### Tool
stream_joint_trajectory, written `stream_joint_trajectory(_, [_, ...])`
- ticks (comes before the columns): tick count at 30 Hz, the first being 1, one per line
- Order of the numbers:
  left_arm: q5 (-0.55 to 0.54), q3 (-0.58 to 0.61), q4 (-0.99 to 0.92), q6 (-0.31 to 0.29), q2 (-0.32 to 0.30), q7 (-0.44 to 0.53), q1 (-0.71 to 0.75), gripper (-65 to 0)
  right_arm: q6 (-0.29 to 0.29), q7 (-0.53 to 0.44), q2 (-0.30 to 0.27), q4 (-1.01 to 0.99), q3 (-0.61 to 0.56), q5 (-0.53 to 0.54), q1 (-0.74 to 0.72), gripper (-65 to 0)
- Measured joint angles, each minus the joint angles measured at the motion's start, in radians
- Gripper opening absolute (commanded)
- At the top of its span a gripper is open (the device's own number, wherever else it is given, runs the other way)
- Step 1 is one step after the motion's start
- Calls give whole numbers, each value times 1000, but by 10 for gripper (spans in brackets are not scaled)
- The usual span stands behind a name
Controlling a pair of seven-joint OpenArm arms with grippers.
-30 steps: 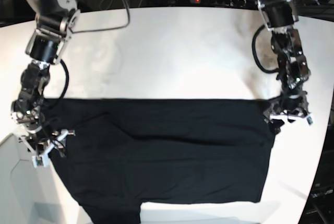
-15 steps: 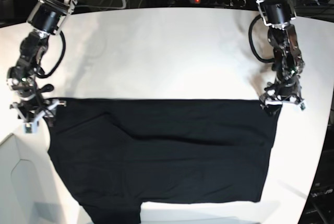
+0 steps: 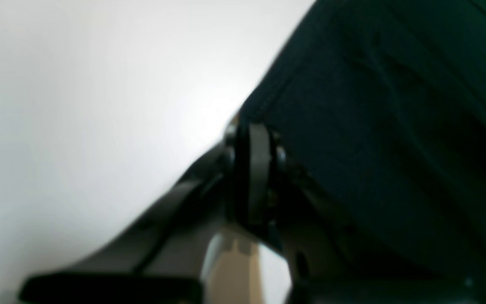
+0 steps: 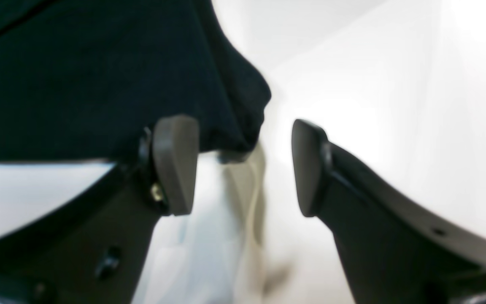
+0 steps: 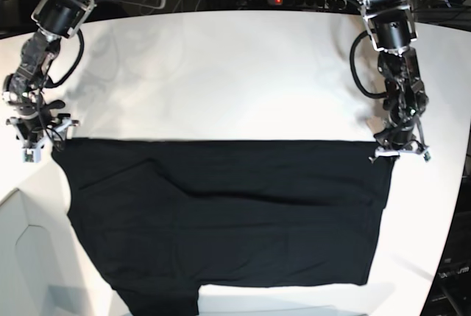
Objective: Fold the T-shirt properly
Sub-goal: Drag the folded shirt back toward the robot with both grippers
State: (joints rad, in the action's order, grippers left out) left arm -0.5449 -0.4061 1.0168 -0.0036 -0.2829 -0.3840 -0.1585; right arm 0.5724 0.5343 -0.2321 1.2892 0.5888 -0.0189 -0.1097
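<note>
T-shirt fabric, plain black on the side facing up, lies spread flat across the lower half of the base frame on the white tabletop, its straight upper edge running from left to right at mid-height. At the right end of that edge the left tool is pinched together with its pads meeting right at the cloth corner, as the left wrist view shows, though whether fabric is actually caught between them I cannot tell. At the left end the right tool stands wide apart, one pad above the shirt beside its corner and the other clear of it over bare tabletop, gripping nothing.
</note>
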Motion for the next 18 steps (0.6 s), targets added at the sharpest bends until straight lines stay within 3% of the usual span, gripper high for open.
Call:
stream_joint_trajectory(5, [1, -3, -2, -1, 0, 0, 0, -650, 0, -16, -3, -75, -6, 6, -40, -292])
stream_joint_trajectory(10, [1, -3, -3, -4, 0, 3, 0, -650, 0, -116, -9, -202, -8, 23, -75, -295])
stream_joint_trajectory(13, [1, -3, -2, -4, -4, -1, 1, -650, 0, -127, -18, -208, -8, 23, -65, -317])
stream_joint_trajectory(15, [2, -3, 2, -4, -7, 3, 13, -650, 0, -155, -19, -204, -9, 27, -43, -390])
stream_joint_trajectory(17, [-7, -4, 21, -10, -8, 6, 35, -650, 27, -155, -24, -196, -7, 35, -26, -540])
stream_joint_trajectory(18, [-7, -4, 32, -16, -9, 7, 45, -650, 70, -152, -26, -195, -1, 39, -23, -618])
